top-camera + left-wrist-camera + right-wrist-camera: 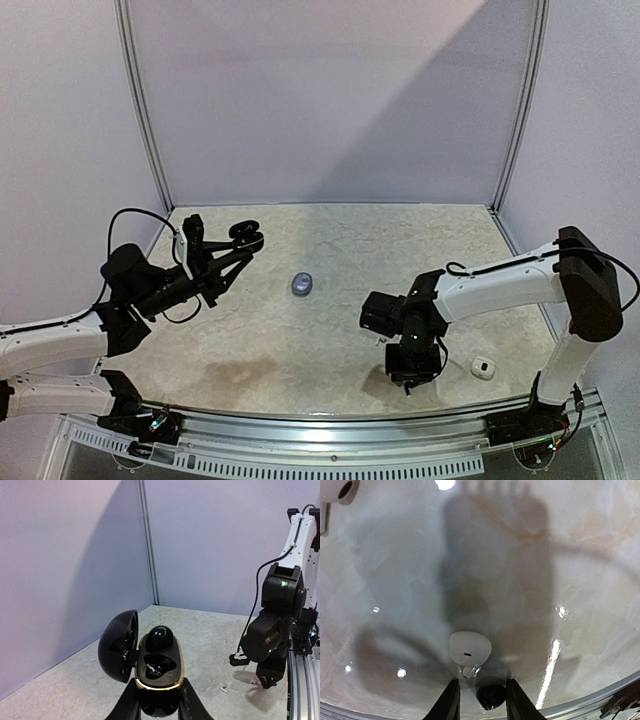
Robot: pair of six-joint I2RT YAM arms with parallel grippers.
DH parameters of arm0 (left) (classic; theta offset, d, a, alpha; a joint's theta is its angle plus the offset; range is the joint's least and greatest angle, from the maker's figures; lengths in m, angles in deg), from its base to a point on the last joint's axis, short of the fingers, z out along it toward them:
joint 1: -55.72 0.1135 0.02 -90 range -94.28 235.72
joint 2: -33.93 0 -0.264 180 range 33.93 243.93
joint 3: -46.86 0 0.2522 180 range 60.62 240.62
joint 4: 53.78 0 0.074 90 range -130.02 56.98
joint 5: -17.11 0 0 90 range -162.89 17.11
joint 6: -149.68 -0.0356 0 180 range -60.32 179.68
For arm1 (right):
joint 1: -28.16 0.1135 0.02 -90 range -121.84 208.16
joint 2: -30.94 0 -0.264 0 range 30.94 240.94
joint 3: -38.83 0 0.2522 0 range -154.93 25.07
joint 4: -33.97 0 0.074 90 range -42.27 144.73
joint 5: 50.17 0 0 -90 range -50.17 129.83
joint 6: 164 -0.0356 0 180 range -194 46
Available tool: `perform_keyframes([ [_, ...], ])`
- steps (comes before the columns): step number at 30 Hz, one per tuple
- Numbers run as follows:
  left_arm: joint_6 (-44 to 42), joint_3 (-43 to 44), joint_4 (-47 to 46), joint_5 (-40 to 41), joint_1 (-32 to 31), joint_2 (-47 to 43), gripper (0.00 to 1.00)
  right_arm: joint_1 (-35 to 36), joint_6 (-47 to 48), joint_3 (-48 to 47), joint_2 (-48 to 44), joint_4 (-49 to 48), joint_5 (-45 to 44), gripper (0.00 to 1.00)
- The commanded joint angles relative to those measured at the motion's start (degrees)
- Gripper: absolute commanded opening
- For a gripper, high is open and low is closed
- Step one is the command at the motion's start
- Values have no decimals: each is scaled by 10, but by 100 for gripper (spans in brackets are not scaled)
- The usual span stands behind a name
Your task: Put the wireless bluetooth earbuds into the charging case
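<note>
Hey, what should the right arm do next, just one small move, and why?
Probably close the right gripper on the black earbud lying between its parted fingers; the open black case in the left gripper seems to have a free slot.

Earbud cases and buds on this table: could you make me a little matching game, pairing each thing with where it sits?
Things:
1. black charging case
2. grey-blue case
3. white case
4. white earbud

Places:
A. alone in the middle of the table
B. lying on the table just ahead of the right gripper
C. held up off the table by the left gripper, lid open
D. on the table's right side, near the right arm

Pairs: 1-C, 2-A, 3-D, 4-B
</note>
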Motion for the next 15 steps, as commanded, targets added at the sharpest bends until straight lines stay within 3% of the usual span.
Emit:
perform_keyframes([
  [1,-7,-4,1,-4,-4,-1,0,-7,-25,30,-8,-28,-1,31],
  [11,-6,-3,3,-9,-4,0,0,-7,-35,42,-8,-32,14,24],
  [15,-7,-3,3,-9,-4,0,0,-7,-27,36,-7,-33,16,14],
])
